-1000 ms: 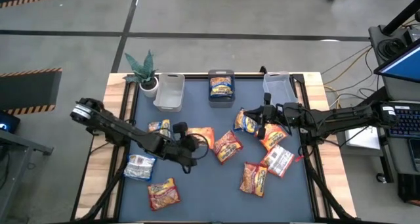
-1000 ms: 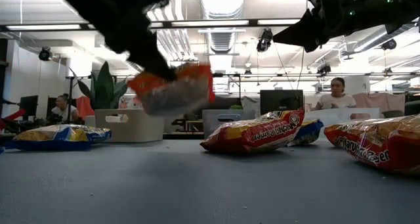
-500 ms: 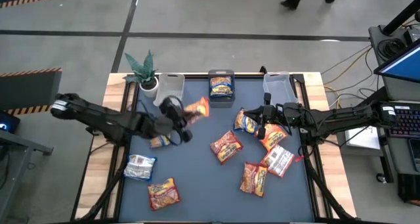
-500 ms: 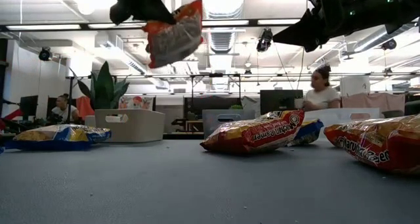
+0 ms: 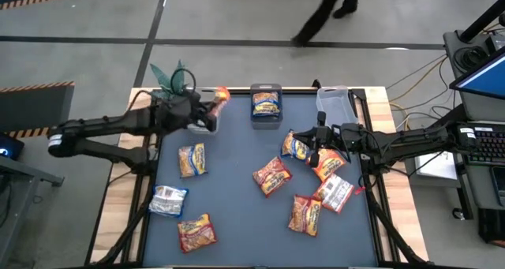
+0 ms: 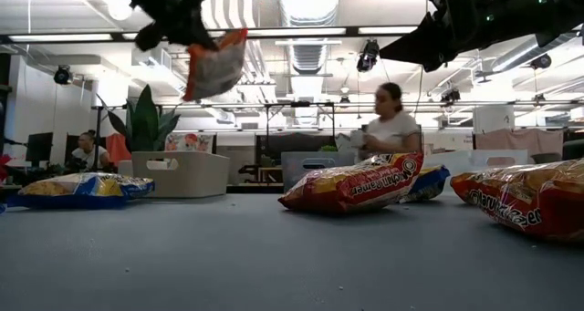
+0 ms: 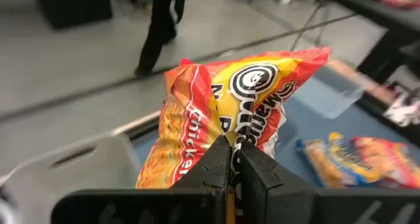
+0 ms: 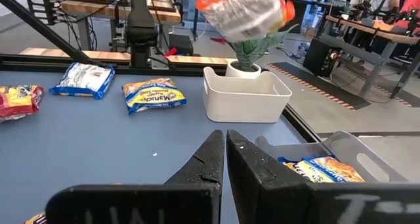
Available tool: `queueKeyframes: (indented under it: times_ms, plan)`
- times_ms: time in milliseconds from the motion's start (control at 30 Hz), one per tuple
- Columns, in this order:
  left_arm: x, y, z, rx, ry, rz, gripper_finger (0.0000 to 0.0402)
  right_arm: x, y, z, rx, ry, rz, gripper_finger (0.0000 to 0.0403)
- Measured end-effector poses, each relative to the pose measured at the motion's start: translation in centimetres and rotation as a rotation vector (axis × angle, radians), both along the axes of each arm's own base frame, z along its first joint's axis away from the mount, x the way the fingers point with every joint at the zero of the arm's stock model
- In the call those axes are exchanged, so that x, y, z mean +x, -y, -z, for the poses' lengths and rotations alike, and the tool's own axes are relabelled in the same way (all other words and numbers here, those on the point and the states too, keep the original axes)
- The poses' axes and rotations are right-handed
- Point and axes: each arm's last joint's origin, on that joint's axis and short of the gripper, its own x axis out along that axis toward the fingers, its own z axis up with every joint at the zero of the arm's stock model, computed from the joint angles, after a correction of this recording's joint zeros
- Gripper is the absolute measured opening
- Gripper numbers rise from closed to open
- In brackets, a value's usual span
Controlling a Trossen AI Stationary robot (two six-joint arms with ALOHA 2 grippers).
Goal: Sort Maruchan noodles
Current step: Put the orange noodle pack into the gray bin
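Note:
My left gripper (image 5: 208,109) is shut on an orange-yellow Maruchan noodle packet (image 5: 220,96), held in the air over the far end of the white bin (image 5: 202,119) at the table's far left. The low view shows this packet (image 6: 215,65) high above the table. Several other packets lie flat on the dark mat, among them a blue-yellow one (image 5: 192,158), a silvery one (image 5: 168,199) and a red one (image 5: 272,175). My right gripper (image 5: 315,140) hangs shut in the air right of centre, beside a blue-yellow packet (image 5: 296,147), touching nothing. My left gripper pinches the orange-yellow packet between its two fingers at one edge (image 7: 225,133), about midway along that edge. The fingers slant downward toward the table's far side. The packet is lifted clear and sticks out past the fingertips, tilted, above the white bin.
A grey bin (image 5: 267,105) at the far middle holds a blue-yellow packet; a clear bin (image 5: 333,103) stands at the far right. A potted plant (image 5: 171,81) sits at the far left corner. More packets (image 5: 304,214) lie near right. A person walks beyond the table.
My left gripper has carried the orange-yellow packet up from just above the middle of the mat toward the far left edge, to above the white bin, rolling its wrist on the way. The packet has stayed in the hold and now hangs more on edge.

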Motion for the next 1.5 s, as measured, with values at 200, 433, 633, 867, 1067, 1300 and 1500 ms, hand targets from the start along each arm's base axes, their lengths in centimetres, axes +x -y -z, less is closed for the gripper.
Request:
queueKeyframes:
  times_ms: [200, 433, 633, 867, 1067, 1300, 1500]
  plan:
    - [-1.0, -2.2, 1.0, -0.069, -0.073, -0.097, 0.0000, 0.0, 0.0, 0.0, -0.009, -0.002, -0.001, 0.0009]
    - [-0.7, -4.0, 2.0, -0.117, -0.090, -0.185, 0.0000, 0.0, 0.0, 0.0, -0.012, -0.003, -0.002, 0.0009]
    - [-0.5, -5.3, 2.9, -0.209, -0.052, -0.267, 0.0000, 0.0, 0.0, 0.0, -0.012, -0.003, -0.002, 0.0009]
    - [0.2, -5.8, 4.0, -0.290, -0.034, -0.337, 0.0000, 0.0, 0.0, 0.0, -0.023, -0.006, -0.003, 0.0009]
    - [0.7, -6.3, 5.2, -0.294, -0.100, -0.359, 0.0000, 0.0, 0.0, 0.0, -0.028, -0.009, -0.004, 0.0009]
    - [1.3, -6.9, 6.3, -0.299, -0.141, -0.386, 0.0000, 0.0, 0.0, 0.0, -0.029, -0.009, -0.004, 0.0009]
    - [1.7, -7.4, 6.8, -0.302, -0.142, -0.397, 0.0000, 0.0, 0.0, 0.0, -0.030, -0.009, -0.004, 0.0009]
